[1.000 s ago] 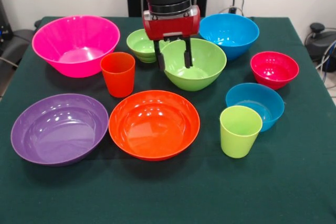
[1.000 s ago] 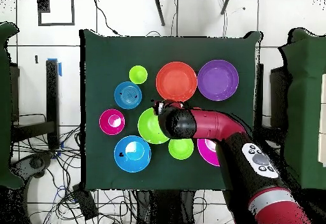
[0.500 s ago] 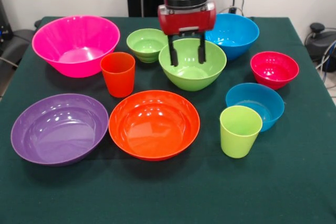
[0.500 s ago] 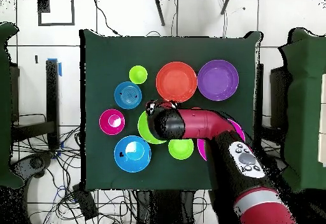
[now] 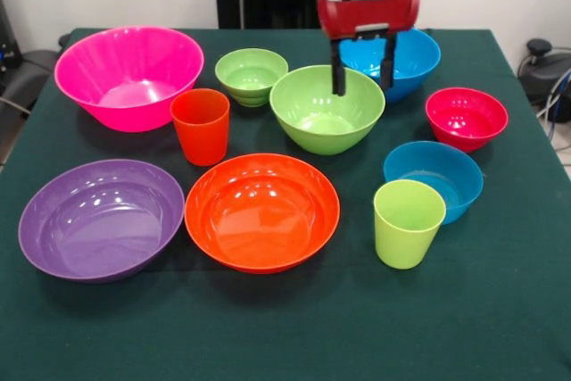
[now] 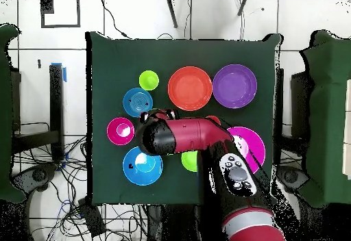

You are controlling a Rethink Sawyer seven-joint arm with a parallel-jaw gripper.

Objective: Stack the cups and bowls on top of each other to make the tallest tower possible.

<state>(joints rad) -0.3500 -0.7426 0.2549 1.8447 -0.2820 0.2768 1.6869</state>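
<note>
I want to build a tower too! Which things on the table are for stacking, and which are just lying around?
For stacking:
orange cup
lime cup
pink bowl
purple bowl
orange bowl
two green bowls
two blue bowls
red bowl
open gripper, to lift them

Just lying around:
cables on the floor
green tablecloth

Bright, even light from above; white glare spots glint inside the orange bowl [image 5: 262, 211] and purple bowl [image 5: 101, 218], and soft shadows fall on the bench [image 5: 500, 310].
</note>
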